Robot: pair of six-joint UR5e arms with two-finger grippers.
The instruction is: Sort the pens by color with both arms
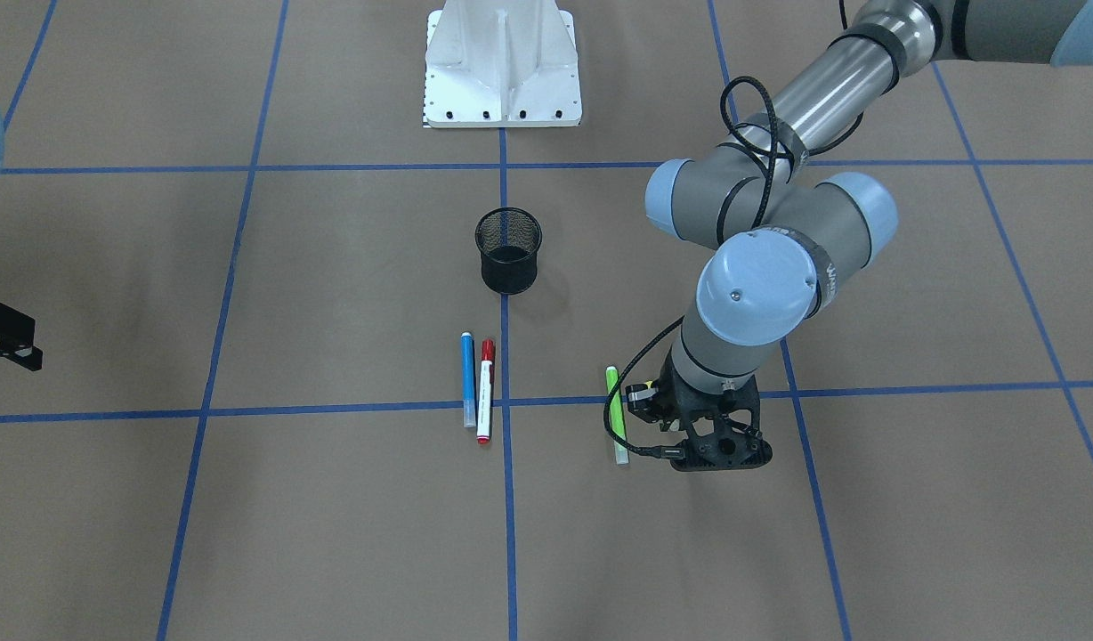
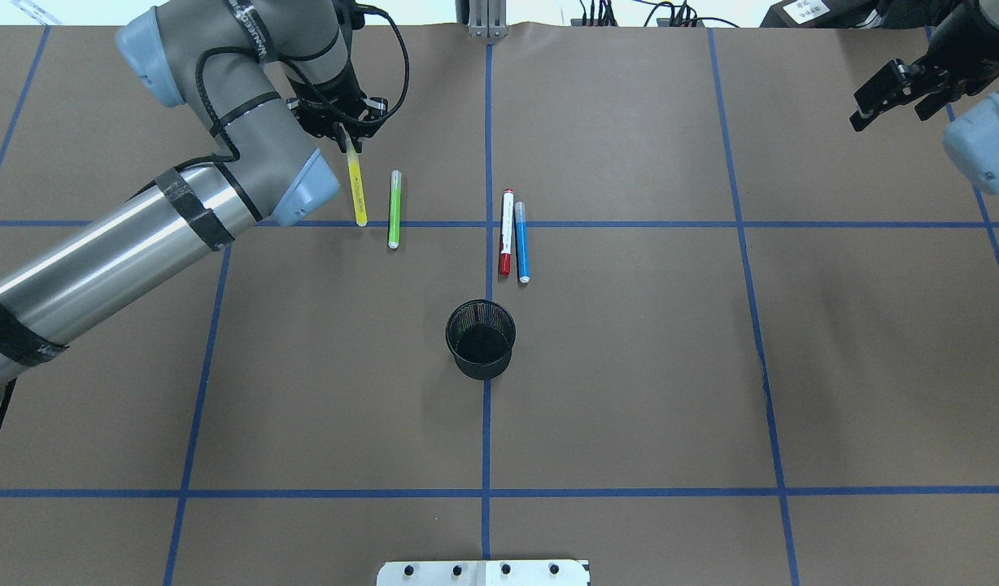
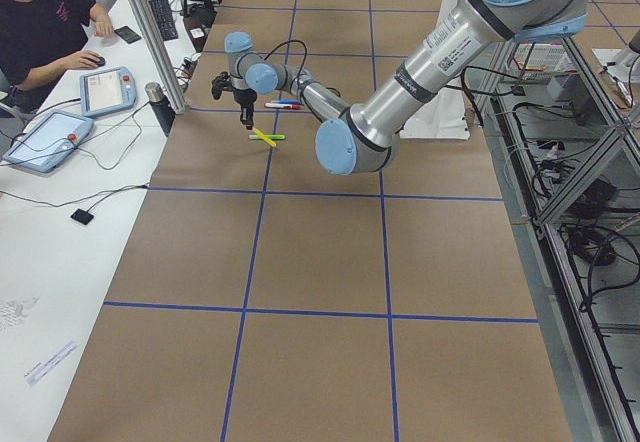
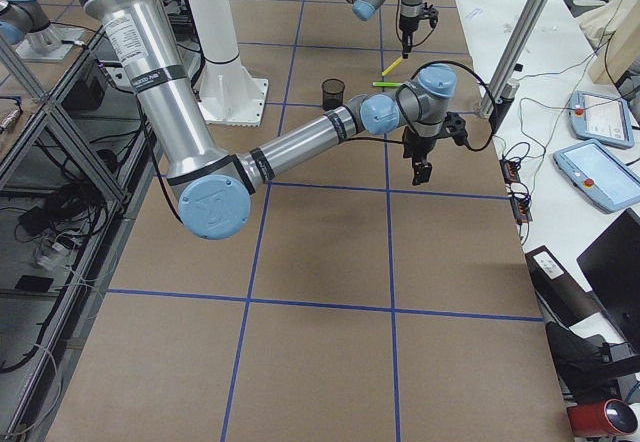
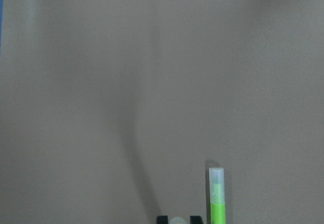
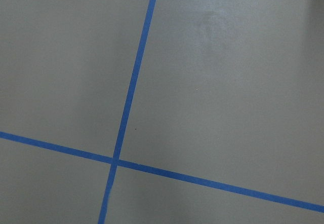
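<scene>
The left claw [image 2: 342, 130] is clamped on one end of the neon yellow pen [image 2: 357, 191]. From the side views the pen hangs tilted, with its free end low and pointing toward the robot. It is just beside the neon green pen [image 2: 394, 209], which lies flat on the surface [image 2: 630, 366].

I think the main risk is the grip itself. The pen is held only at its end, so it may swing or slip between the fingers when the arm moves. If it is let go while tilted, it may roll against the green pen and push it out of place. In the front-facing view a black cable [image 1: 644, 350] from the wrist hangs in a loop across the green pen. I judge it could drag this pen if the arm goes lower or sideways.

The red-ended white pen [image 2: 506, 232] and the blue pen [image 2: 521, 244] lie side by side, well apart from the claw. They are near the black mesh cup [image 2: 481, 362] and seem safe.

I cannot tell whether the low end of the yellow pen touches the surface. In the front-facing view the claw and wrist hide almost all of this pen. The left wrist view is blurred and shows mostly the tip of the green pen.

The right claw [image 2: 894, 94] is at the far corner and partly cut off. Its fingers seem apart with nothing between them. Its wrist view shows only blue tape lines [image 6: 131, 82].
</scene>
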